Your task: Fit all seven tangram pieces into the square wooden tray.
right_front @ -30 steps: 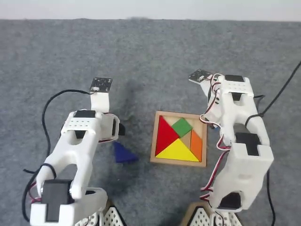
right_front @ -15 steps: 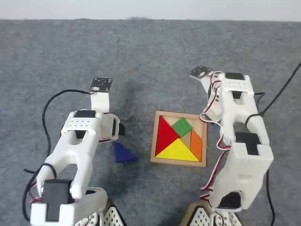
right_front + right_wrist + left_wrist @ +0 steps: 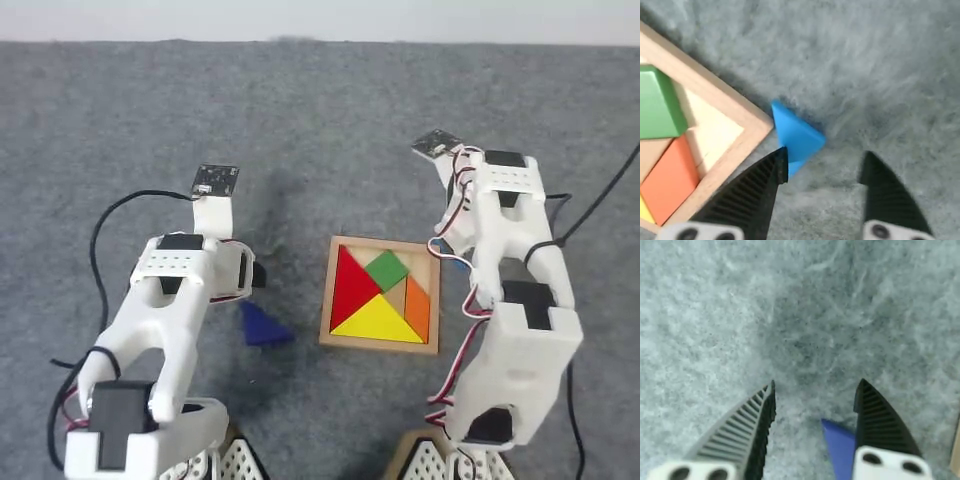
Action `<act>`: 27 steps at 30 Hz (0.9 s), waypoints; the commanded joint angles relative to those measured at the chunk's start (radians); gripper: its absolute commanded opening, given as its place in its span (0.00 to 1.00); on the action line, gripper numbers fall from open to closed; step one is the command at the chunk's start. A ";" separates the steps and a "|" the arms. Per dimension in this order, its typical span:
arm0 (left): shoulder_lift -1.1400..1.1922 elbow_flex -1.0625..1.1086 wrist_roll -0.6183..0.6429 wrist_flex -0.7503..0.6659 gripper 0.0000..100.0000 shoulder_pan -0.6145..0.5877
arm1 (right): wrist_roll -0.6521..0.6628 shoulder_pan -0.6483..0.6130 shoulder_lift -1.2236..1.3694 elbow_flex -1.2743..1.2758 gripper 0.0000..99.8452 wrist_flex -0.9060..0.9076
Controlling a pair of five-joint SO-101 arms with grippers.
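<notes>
Slight shift of right gripper [image 3: 825, 154] away from square wooden tray [image 3: 715, 102]; fingers spread, empty, near ungrasped light-blue triangular block [image 3: 796, 132]. Left gripper [image 3: 816, 385] unmoved, fingers likewise spread, empty.

A grey, fuzzy felt-like mat [image 3: 300, 120] covers the counter from edge to edge in the high view, its nap mottled in lighter and darker flecks. Along the 12 o'clock edge, a narrow pale strip of wall [image 3: 320, 20] meets the far border of the mat in a nearly straight line. A faint darker patch of shadow [image 3: 272, 200] lies on the mat just toward 11 o'clock from the centre. Up close in the left wrist view, the same mat [image 3: 840, 315] shows matted, swirling fibres, and in the right wrist view [image 3: 880, 60] its fibres look streaked.
</notes>
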 commanded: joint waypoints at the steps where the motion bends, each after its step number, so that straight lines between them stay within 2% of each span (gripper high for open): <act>1: -0.040 -0.005 0.005 -0.026 0.25 -0.003 | 0.021 -0.013 -0.012 -0.054 0.31 -0.018; 19: -0.040 -0.005 0.005 -0.026 0.25 -0.003 | 0.025 -0.051 0.090 -0.052 0.31 -0.076; 23: -0.040 -0.005 0.005 -0.026 0.25 -0.003 | 0.089 -0.058 0.097 -0.049 0.23 -0.085; 27: -0.040 -0.005 0.005 -0.026 0.25 -0.003 | 0.092 -0.050 0.096 -0.048 0.16 -0.076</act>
